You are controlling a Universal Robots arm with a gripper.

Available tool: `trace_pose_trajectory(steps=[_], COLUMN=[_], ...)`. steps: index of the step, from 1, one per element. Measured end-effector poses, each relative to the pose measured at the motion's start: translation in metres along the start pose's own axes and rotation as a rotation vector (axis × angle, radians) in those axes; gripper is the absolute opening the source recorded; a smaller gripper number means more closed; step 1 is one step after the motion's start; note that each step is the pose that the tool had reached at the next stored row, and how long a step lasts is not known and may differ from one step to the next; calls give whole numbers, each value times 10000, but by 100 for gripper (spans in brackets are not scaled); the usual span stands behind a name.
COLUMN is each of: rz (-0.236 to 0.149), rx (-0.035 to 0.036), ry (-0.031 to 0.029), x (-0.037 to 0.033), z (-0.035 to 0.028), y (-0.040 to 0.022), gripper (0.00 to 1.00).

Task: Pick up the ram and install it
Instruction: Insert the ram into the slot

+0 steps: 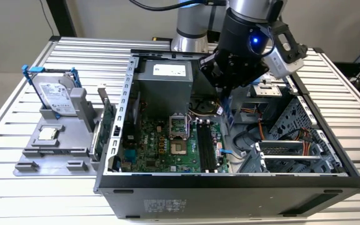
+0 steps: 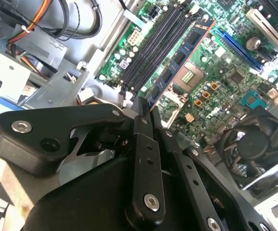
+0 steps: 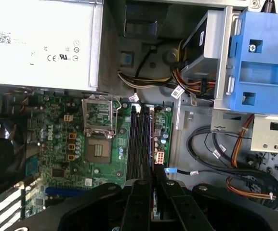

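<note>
Pincer (image 2: pixel 146 107): fingers drawn in narrow, clamped on one end of the ram (image 2: pixel 182 58). The second wrist view shows the ram's flat face with its row of chips. The stick runs out from the fingertips, parallel to the black memory slots (image 2: pixel 153 48) and just beside them. Its lower edge does not touch a slot.

First wrist view: the same stick appears edge-on as a thin line (image 3: pixel 153 144) over the slot bank, next to the CPU socket (image 3: pixel 99 127). This view also takes in the power supply (image 3: pixel 37 43) and a blue bracket (image 3: pixel 261 57) on the drive cage. The second wrist view has a black fan (image 2: pixel 254 144) instead.

Exterior view, left to right:
- The counter (image 1: pixel 17 197) carries a grey holder (image 1: pixel 48 161).
- A hard drive (image 1: pixel 55 96) stands upright in the holder, with a small square chip (image 1: pixel 47 134) lying flat in front of it.
- A green card (image 1: pixel 105 126) stands on edge at the holder's side nearest the case.
- The open case (image 1: pixel 230 199) comes next, with the motherboard (image 1: pixel 161 145) on its floor.
- The arm comes down into the case, and the pincer (image 1: pixel 226 91) hangs above the far end of the slots (image 1: pixel 206 145).
- Cables and metal drive bays fill the case toward the exterior view's right.
</note>
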State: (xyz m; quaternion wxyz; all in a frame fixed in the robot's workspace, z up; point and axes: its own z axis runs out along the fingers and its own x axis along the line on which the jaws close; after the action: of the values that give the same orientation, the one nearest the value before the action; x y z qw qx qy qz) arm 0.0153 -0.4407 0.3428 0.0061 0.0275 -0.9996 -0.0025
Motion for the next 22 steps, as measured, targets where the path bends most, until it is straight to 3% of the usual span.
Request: trace_pose_trajectory(steps=[2,5,9,12,22], rz=[-1,1,17,15,72], rx=[-32,-143,-145,-137,-120], ry=[-2,-30,-46,-154,-157], x=[-6,-6,-9,-10,-11], z=[35,69,138,169,248], y=[0,0,-1,-1,9], gripper=[0,0,0,0,0])
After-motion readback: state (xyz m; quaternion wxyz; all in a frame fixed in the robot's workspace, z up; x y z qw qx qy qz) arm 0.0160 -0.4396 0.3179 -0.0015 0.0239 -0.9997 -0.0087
